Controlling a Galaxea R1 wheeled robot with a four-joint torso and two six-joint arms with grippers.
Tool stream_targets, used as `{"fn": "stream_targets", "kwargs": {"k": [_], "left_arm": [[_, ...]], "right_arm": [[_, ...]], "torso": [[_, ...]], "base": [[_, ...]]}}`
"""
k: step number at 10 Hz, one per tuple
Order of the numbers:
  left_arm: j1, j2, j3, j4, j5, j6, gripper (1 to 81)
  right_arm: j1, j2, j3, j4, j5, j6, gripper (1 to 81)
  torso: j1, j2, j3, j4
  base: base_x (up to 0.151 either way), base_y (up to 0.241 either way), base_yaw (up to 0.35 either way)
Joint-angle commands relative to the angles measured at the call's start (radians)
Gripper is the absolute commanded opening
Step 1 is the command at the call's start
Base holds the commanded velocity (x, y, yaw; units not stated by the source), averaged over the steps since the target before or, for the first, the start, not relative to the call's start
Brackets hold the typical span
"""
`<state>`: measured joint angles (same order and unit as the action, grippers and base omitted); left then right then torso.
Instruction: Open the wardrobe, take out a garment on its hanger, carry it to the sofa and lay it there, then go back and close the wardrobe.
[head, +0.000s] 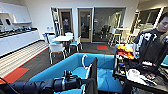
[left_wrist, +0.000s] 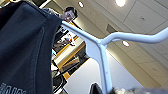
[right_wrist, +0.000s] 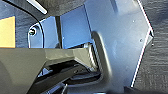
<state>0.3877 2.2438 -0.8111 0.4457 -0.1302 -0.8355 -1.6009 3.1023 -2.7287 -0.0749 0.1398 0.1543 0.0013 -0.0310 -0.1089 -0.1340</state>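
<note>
Black arm (head: 27, 87) reaching in along the bottom of the head view, and that's the left one, carrying the load. Its left gripper (head: 83, 80) sits right at the hanger (head: 84, 63), whose white hook curls up just above it, and the garment (head: 94, 76) drops from there as a thin dark sheet, seen nearly edge-on. Long axis: straight up and down, hanging, not yet laid flat. In the left wrist view the hanger stem runs down to the gripper and the white arms fork out overhead, so I read that hand as clamped on the stem, black top draped over one arm with a seam and some pale print showing. Soft, thin fabric; it should flop easily.

Moving rightward: the sofa (head: 107, 80), bright blue, wide seat, lies directly beyond and below the garment, close in front. That's the relation that counts, seat under the cloth, left arm the nearer.

Farther right, a cluttered cart (head: 140, 80) and a person (head: 152, 42) standing beside it. The right gripper's fingers: cannot tell.
</note>
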Motion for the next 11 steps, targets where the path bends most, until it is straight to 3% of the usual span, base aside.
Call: {"fn": "stream_targets", "kwargs": {"k": [1, 6, 7, 9, 10, 11], "left_arm": [[-0.138, -0.010, 0.035, 0.034, -0.051, 0.021, 1.0], [-0.123, -0.012, 0.036, 0.048, -0.052, 0.021, 1.0], [-0.125, -0.013, 0.036, 0.047, -0.054, 0.021, 1.0], [-0.125, -0.012, 0.036, 0.047, -0.057, 0.021, 1.0], [-0.123, -0.013, 0.036, 0.048, -0.058, 0.021, 1.0], [-0.125, -0.012, 0.036, 0.048, -0.058, 0.021, 1.0]], "right_arm": [[0.029, 0.014, 0.009, -0.009, -0.054, -0.005, 81.1], [0.026, 0.014, 0.009, -0.009, -0.052, -0.005, 81.1], [0.026, 0.014, 0.009, -0.009, -0.052, -0.005, 81.1], [0.026, 0.014, 0.009, -0.009, -0.052, -0.005, 81.1], [0.026, 0.014, 0.009, -0.009, -0.052, -0.005, 81.1], [0.026, 0.014, 0.009, -0.009, -0.052, -0.005, 81.1]], "torso": [[0.000, 0.000, 0.000, 0.000], [-0.001, 0.000, 0.000, 0.000], [-0.001, 0.000, -0.062, 0.000], [-0.001, -0.001, -0.102, 0.000], [-0.001, -0.001, -0.031, 0.000], [-0.001, -0.001, -0.060, 0.000]], "base": [[0.000, 0.000, 0.000], [0.090, 0.000, 0.000], [0.094, 0.000, 0.000], [0.094, 0.000, 0.000], [0.094, 0.000, 0.000], [0.096, 0.000, 0.000]]}}
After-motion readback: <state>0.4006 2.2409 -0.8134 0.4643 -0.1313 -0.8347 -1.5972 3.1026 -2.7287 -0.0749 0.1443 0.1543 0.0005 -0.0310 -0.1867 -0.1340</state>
